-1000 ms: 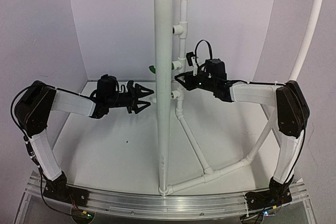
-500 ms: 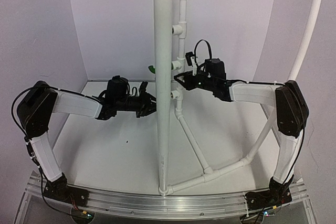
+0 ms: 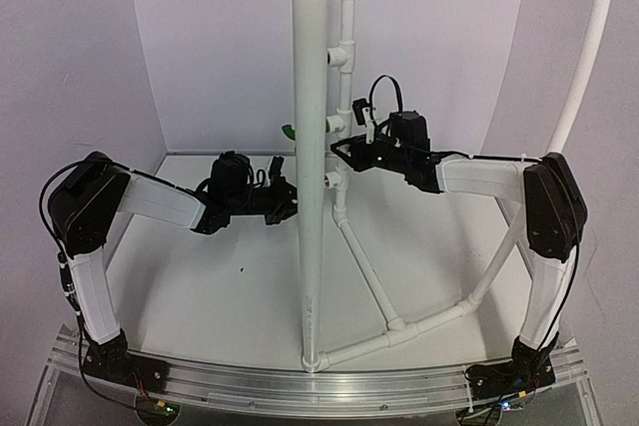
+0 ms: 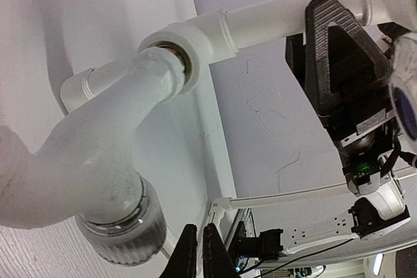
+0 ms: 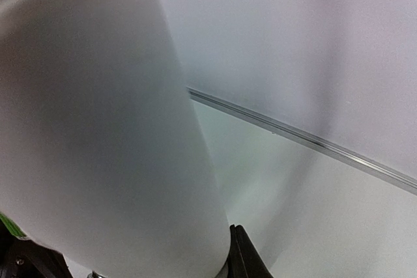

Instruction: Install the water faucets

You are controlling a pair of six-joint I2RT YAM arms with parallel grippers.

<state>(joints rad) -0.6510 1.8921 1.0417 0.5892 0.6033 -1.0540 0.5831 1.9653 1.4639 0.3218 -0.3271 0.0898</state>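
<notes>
A white water faucet (image 4: pixel 98 154) fills the left wrist view, its stubby end seated in a white tee outlet (image 4: pixel 195 34) and its knurled chrome tip (image 4: pixel 124 239) pointing down. My left gripper (image 4: pixel 199 255) hangs just beside that tip, shut with nothing between its fingers. From above, the left gripper (image 3: pixel 288 203) sits against the left side of the thick upright pipe (image 3: pixel 311 147). A green faucet (image 3: pixel 289 131) pokes out left of that pipe, higher up. My right gripper (image 3: pixel 342 151) rests on the pipe's right side, its fingers (image 5: pixel 240 255) closed around a white pipe.
A thin pipe with several tee outlets (image 3: pixel 344 52) runs up behind the thick pipe. A slanted pipe (image 3: pixel 369 271) and a floor pipe (image 3: pixel 399 331) cross the white table on the right. A curved white tube (image 3: pixel 589 57) rises at far right.
My left gripper has closed from wide open and moved right, up to the thick pipe. The right arm has not moved.
</notes>
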